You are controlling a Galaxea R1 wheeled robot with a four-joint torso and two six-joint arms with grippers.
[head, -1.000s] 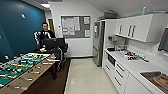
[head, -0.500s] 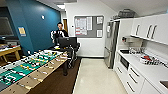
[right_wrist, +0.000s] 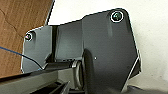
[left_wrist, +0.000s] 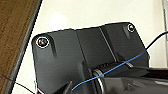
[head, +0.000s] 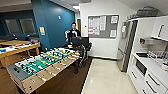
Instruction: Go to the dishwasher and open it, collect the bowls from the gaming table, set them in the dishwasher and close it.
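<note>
Head view: the robot stands in a kitchen-lounge with the foosball table (head: 45, 66) near left, and the gaming table (head: 18, 48), the task's bowl site, lies far left beyond it; white drawers (head: 147, 80) line the right. Wrist views look down at wood flooring (left_wrist: 15, 32) meeting pale floor (right_wrist: 150, 25), which suggests both arms hang stowed for driving; each pincer's state cannot be told.

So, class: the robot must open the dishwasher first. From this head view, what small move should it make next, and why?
Probably turn right and roll forward along the pale floor. The white kitchen units and the steel refrigerator sit to its right, while the foosball table and the person lie left and ahead. No dishwasher front is recognisable yet.
</note>
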